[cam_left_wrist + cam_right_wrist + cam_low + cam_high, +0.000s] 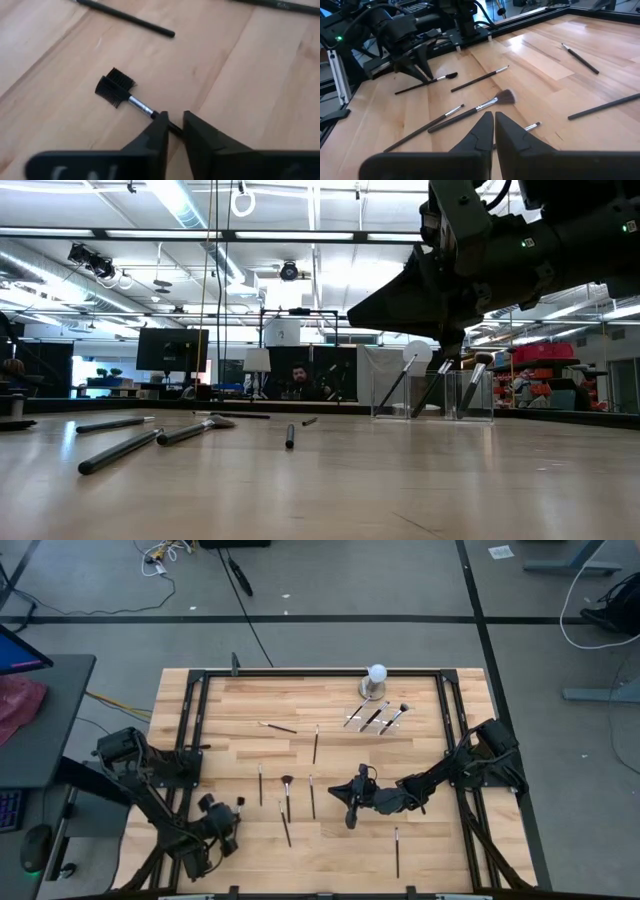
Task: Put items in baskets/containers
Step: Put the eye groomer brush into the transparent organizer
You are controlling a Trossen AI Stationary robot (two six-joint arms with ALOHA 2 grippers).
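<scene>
Several thin dark makeup brushes (312, 795) lie flat on the wooden table. A clear tray (478, 398) near the far edge holds three brushes (376, 717) that lean against its wall. My left gripper (175, 125), at the near left, is shut on a comb-headed brush (116, 87). It also shows in the right wrist view (426, 79). My right gripper (493, 120) hovers shut above the table's middle (351, 812), to the right of a fan brush (492, 102). It holds nothing. My left gripper pinches the comb brush's dark handle (159, 118) just behind the silver ferrule, between its two fingers. The fingers come from above, pointing down, and lie across the handle. The brush lies level, at or just above the table; I cannot tell which.
A white ball on a grey round base (376, 675) stands beside the tray at the far edge. A black metal frame (200, 700) borders the tabletop on the left, right and far sides. Loose brushes (396, 852) are scattered from the middle to the near edge.
</scene>
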